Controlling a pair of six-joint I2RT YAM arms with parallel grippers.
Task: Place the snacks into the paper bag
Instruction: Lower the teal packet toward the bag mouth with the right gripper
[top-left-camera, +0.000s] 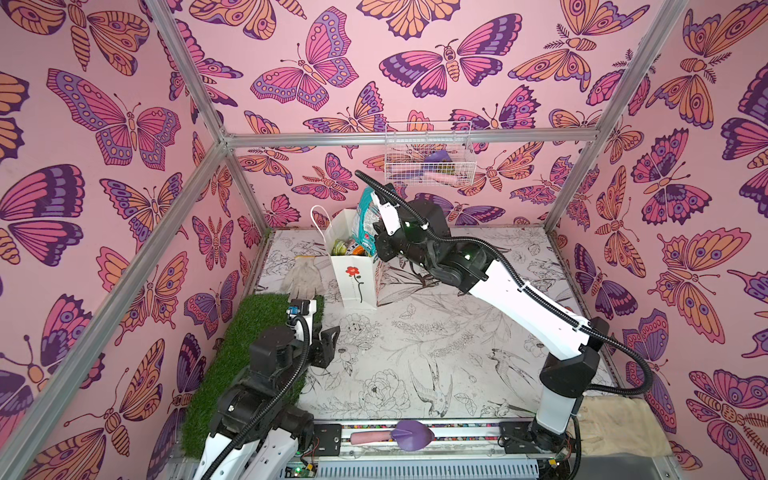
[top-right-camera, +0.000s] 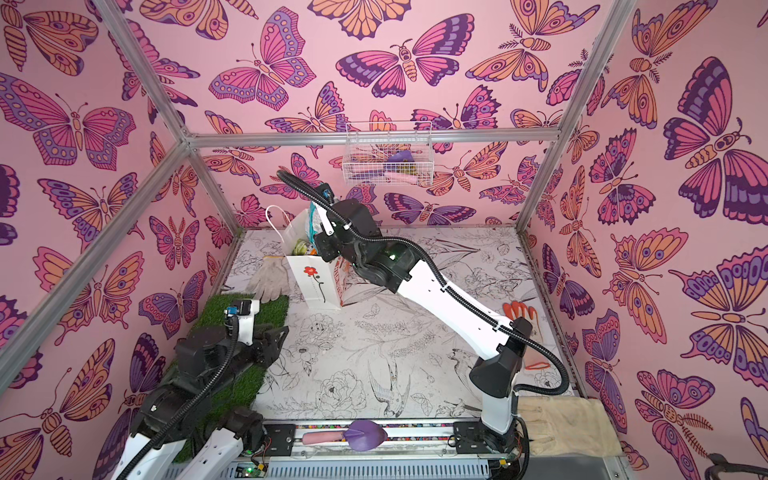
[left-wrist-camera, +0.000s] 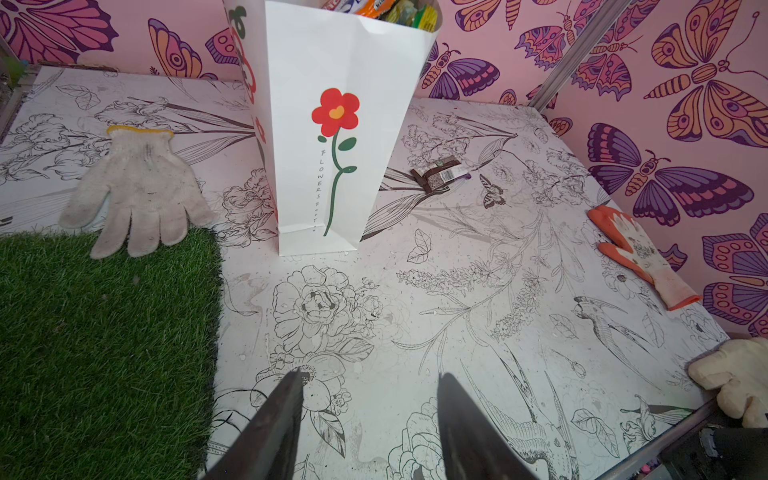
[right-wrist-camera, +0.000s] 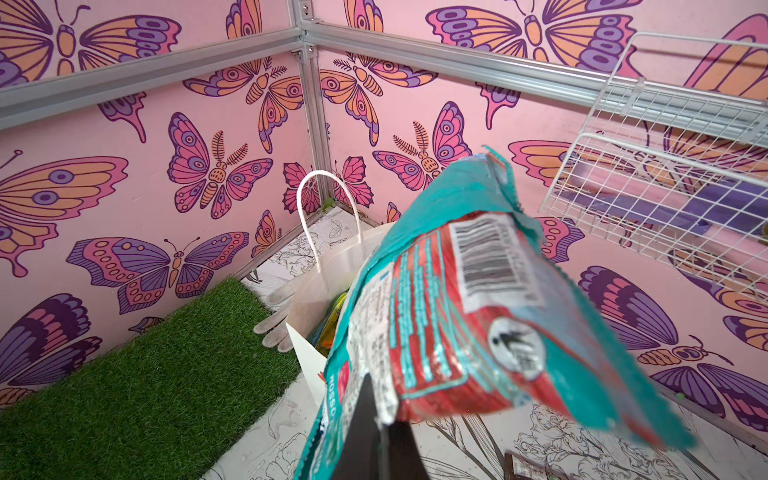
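Note:
The white paper bag (top-left-camera: 356, 282) (left-wrist-camera: 332, 124) with a red flower stands upright at the back left of the table. Several snacks (top-left-camera: 348, 247) (left-wrist-camera: 390, 9) show in its open top. My right gripper (right-wrist-camera: 384, 411) is shut on a teal and red packet (right-wrist-camera: 457, 311) (top-left-camera: 366, 216), which it holds tilted above the bag's mouth. A dark brown bar (left-wrist-camera: 436, 176) lies on the table just right of the bag. My left gripper (left-wrist-camera: 372, 374) (top-left-camera: 330, 341) hangs open and empty over the table near the grass mat, well in front of the bag.
A white knit glove (top-left-camera: 303, 276) lies left of the bag by the green grass mat (top-left-camera: 249, 353). An orange glove (left-wrist-camera: 640, 253) lies by the right wall. A white wire basket (top-left-camera: 428, 158) hangs on the back wall. A purple trowel (top-left-camera: 399, 434) rests on the front rail.

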